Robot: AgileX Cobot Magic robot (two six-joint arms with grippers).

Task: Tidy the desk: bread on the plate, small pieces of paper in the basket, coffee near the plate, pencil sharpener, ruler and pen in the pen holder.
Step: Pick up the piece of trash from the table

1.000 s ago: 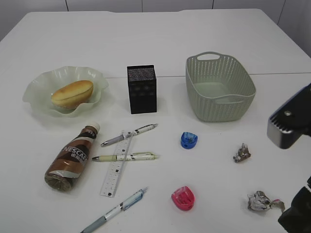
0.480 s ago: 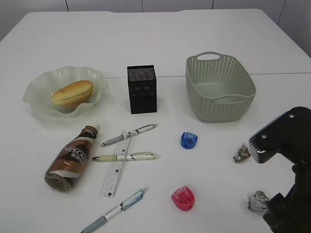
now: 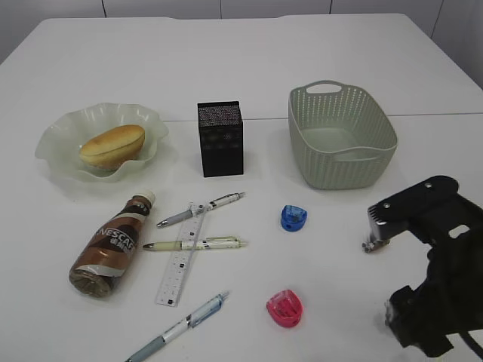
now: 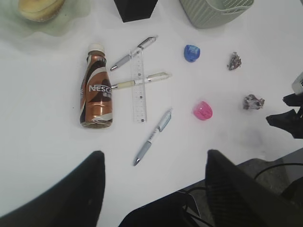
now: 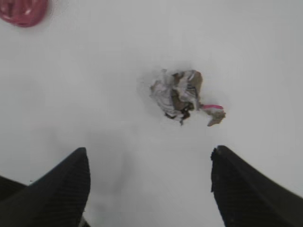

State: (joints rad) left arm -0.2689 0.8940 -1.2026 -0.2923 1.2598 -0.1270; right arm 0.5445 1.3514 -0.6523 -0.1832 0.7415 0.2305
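Observation:
My right gripper (image 5: 149, 151) stands open just above the table, and a crumpled piece of paper (image 5: 180, 94) lies ahead of its fingers, untouched. A second paper piece (image 3: 375, 240) shows beside the right arm (image 3: 438, 264). Bread (image 3: 112, 145) lies on the plate (image 3: 53, 139). The coffee bottle (image 3: 112, 244) lies on its side below the plate. A ruler (image 3: 179, 264) and three pens (image 3: 195, 243) lie beside it. The blue sharpener (image 3: 293, 218) and the pink sharpener (image 3: 284, 308) sit mid-table. My left gripper (image 4: 154, 153) hangs open and empty, high over the front edge.
The black pen holder (image 3: 220, 138) stands upright at the back centre. The green basket (image 3: 302, 128) is at the back right, with nothing showing inside. The table's front edge and cables show in the left wrist view.
The right arm has swung left into view and lowered over the front-right crumpled paper, which it now hides in the exterior view. Nothing on the table has moved.

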